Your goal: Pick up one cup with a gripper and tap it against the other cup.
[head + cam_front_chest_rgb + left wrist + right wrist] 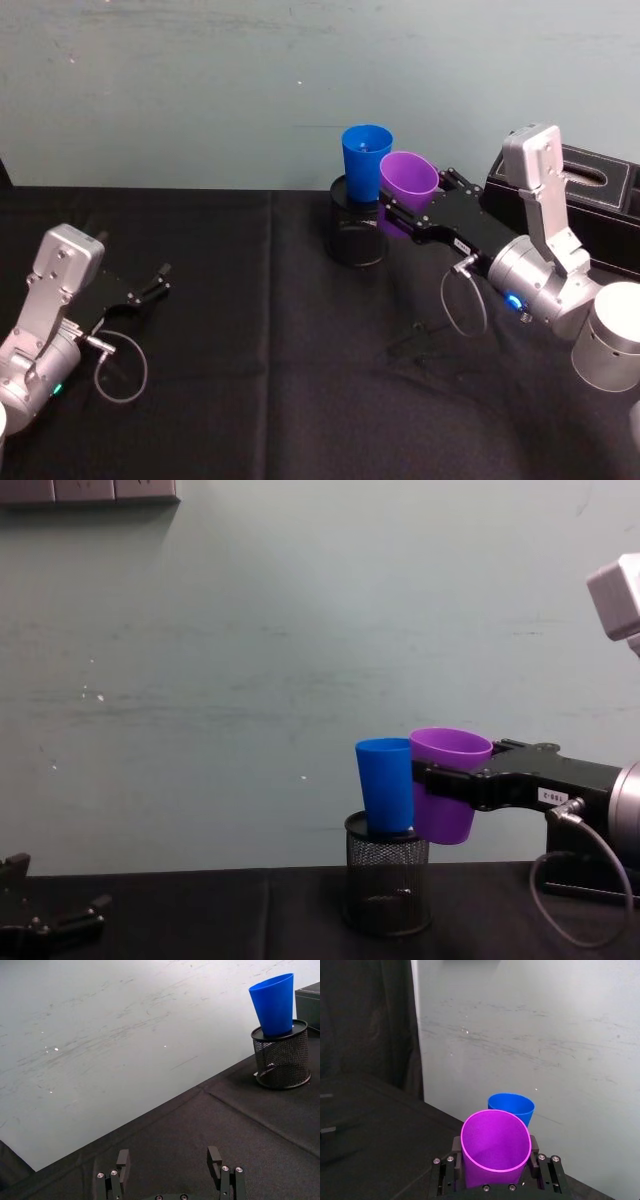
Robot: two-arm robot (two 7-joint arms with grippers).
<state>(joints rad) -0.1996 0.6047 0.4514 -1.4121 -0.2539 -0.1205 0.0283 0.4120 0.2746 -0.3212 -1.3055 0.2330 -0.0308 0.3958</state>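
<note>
Right claw [415, 200] clamps purple cup [408, 176] aloft, against blue cup [364, 160] atop mesh holder [355, 242]; left claw [169, 1157] wide.

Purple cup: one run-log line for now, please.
right gripper: shut on purple cup, lifted | beside blue cup on mesh holder | left gripper: open, parked left

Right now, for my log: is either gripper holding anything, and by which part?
The right gripper holds the purple cup by its side wall, below the rim. The left gripper is open and empty.
</note>
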